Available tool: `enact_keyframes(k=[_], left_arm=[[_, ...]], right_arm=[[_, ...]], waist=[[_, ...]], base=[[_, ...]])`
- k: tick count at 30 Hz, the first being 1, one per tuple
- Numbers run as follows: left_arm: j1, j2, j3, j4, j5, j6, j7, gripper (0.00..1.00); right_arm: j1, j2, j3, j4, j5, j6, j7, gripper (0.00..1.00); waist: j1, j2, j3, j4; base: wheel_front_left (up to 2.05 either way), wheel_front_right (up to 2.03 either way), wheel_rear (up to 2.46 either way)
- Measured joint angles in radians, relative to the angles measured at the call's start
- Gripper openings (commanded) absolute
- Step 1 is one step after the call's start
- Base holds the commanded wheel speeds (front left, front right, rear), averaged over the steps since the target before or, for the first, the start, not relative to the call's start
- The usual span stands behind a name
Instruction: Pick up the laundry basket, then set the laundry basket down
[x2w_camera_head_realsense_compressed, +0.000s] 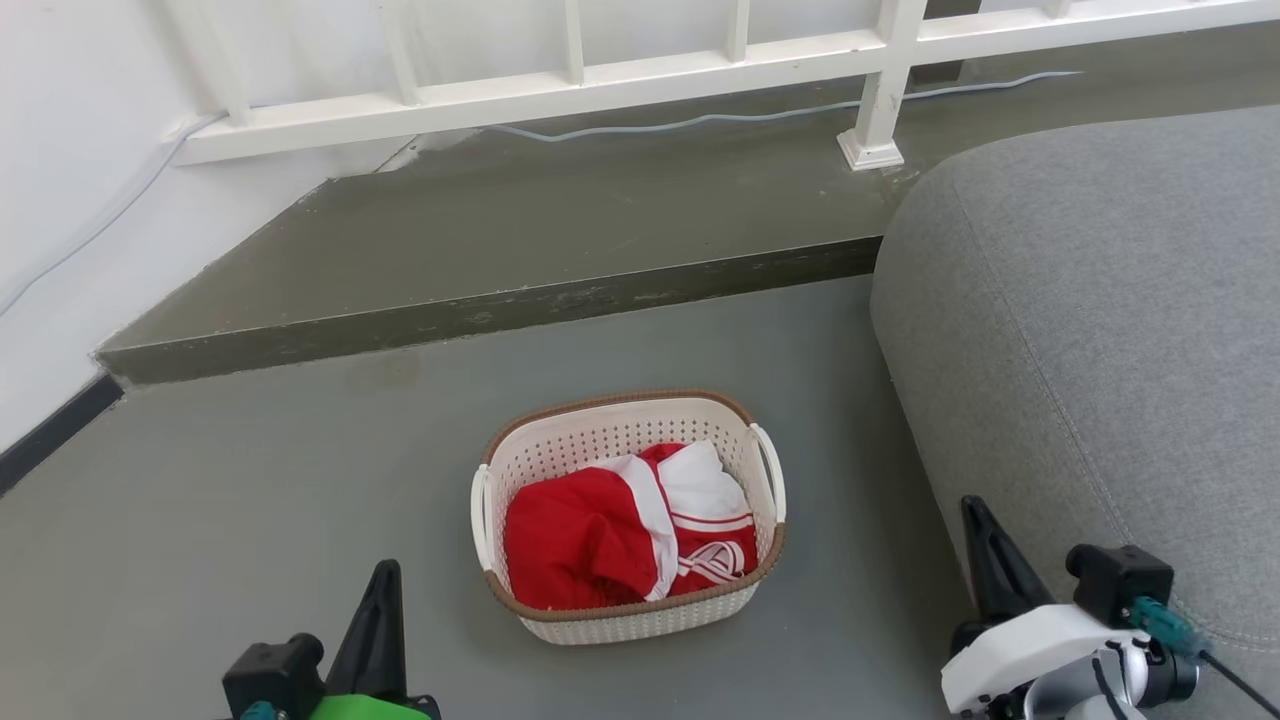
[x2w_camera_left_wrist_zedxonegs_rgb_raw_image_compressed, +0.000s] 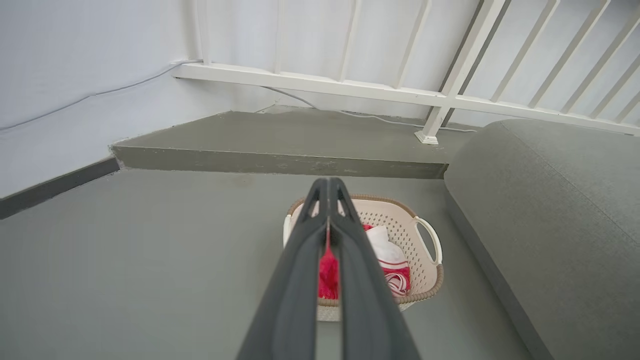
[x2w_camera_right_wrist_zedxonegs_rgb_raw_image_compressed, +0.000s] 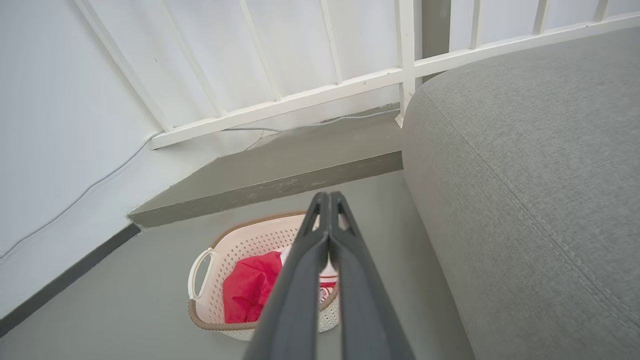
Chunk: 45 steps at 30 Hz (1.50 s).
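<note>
Left tool (x2w_camera_head_realsense_compressed: 386, 575), right tool (x2w_camera_head_realsense_compressed: 972, 510) both closed, empty, pointing forward, flanking laundry basket (x2w_camera_head_realsense_compressed: 640, 622), clear of it.

Laundry basket (x2w_camera_head_realsense_compressed: 628, 620) on the floor (x2w_camera_head_realsense_compressed: 250, 500), clothes (x2w_camera_head_realsense_compressed: 590, 540) inside.
Sofa (x2w_camera_head_realsense_compressed: 1100, 330) to its right; raised step (x2w_camera_head_realsense_compressed: 600, 230) behind it, railing (x2w_camera_head_realsense_compressed: 600, 75) standing on the step.

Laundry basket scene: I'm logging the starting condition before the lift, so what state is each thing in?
laundry basket: upright on the floor, not gripped, holding clothes
clothes: crumpled inside the basket
left gripper: shut, empty, apart from the basket
right gripper: shut, empty, apart from the basket
</note>
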Motion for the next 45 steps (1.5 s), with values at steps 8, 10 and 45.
enact_keyframes(k=[8, 10, 45], left_arm=[[-0.001, -0.002, 0.032, -0.001, -0.123, -0.012, 0.027, 0.00], [-0.001, -0.003, 0.037, -0.001, -0.143, -0.012, 0.033, 0.00], [-0.047, 0.003, 0.128, 0.039, -0.568, -0.073, 0.132, 0.00]], right_arm=[[-0.001, 0.005, -0.036, -0.004, 0.130, 0.016, 0.027, 0.00], [-0.001, 0.008, -0.044, -0.005, 0.156, 0.017, 0.035, 0.00], [-0.045, 0.012, -0.161, 0.001, 0.584, 0.079, 0.133, 0.00]], waist=[[0.0000, 0.0000, 0.000, 0.003], [0.0000, 0.0000, 0.000, 0.003], [0.0000, 0.0000, -0.003, 0.015]], base=[[0.00, 0.00, 0.00], [0.00, 0.00, 0.00], [0.00, 0.00, 0.00]])
